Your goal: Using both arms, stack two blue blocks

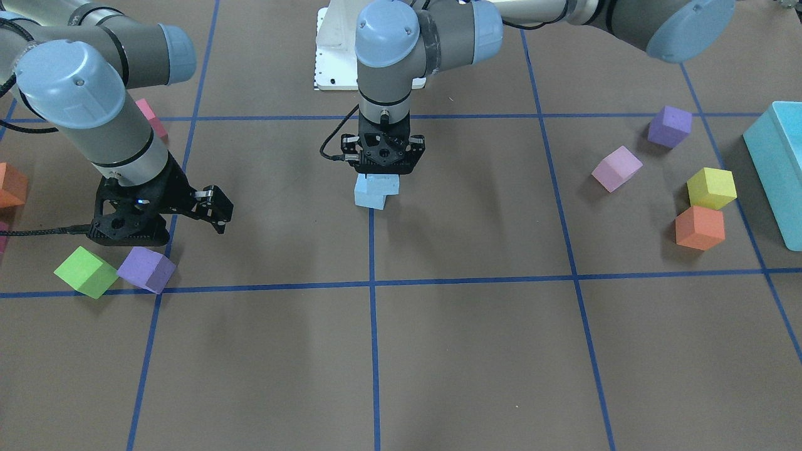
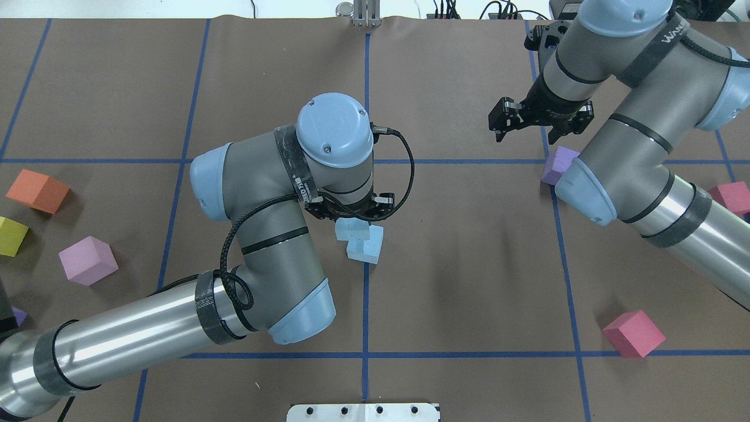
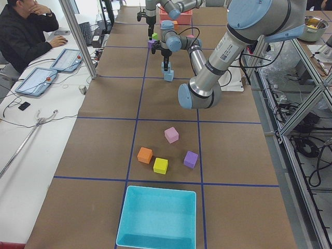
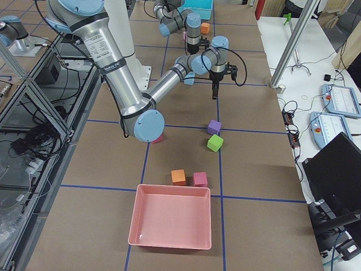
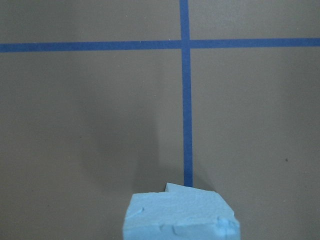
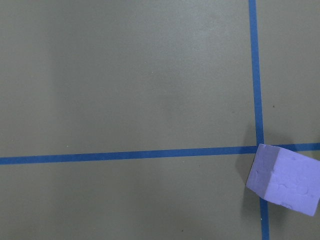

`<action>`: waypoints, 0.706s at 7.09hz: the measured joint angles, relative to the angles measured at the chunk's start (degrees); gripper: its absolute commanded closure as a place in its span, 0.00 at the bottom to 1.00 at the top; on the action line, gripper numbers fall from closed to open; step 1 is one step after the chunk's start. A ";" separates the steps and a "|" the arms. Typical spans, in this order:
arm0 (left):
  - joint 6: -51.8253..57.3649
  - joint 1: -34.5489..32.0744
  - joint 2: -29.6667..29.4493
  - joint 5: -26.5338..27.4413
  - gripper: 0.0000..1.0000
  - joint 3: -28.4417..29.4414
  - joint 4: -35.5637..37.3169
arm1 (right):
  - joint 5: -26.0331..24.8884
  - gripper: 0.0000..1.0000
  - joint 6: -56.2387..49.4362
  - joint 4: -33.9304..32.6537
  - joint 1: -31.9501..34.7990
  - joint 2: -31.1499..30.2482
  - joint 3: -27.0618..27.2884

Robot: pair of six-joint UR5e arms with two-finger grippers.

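I see my left pincer [image 2: 353,220] pinching the upper blue block [image 2: 352,230], which is held just above the lower blue block [image 2: 368,249] at mid-tabletop [image 2: 469,264]. My right pincer [image 2: 540,130] hangs spread near a purple cube [image 2: 556,164].

Lab: taped-grid table [image 3: 104,145], operator's pendants [image 3: 66,59]

Brown tape-gridded table [image 1: 476,363]: coloured foam cubes [image 1: 710,188], lower blue block [image 1: 368,198], teal bin [image 1: 774,156]

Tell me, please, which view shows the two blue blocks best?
Exterior front-facing: the upper blue block and lower blue block show plainly, one held above the other. Overhead, the left arm partly hides the upper one; side views shrink them; the left wrist view crops them.
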 measured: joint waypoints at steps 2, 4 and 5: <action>0.08 0.13 -0.43 -0.32 0.45 0.81 -0.54 | 0.00 0.00 0.00 0.02 -0.04 -0.04 0.00; 0.13 0.45 -0.66 -0.40 0.43 1.87 -1.90 | -0.02 0.00 0.00 0.08 -0.14 -0.04 0.00; 0.12 0.89 -0.62 -0.44 0.40 2.30 -2.33 | -0.04 0.00 0.00 0.08 -0.16 -0.04 -0.04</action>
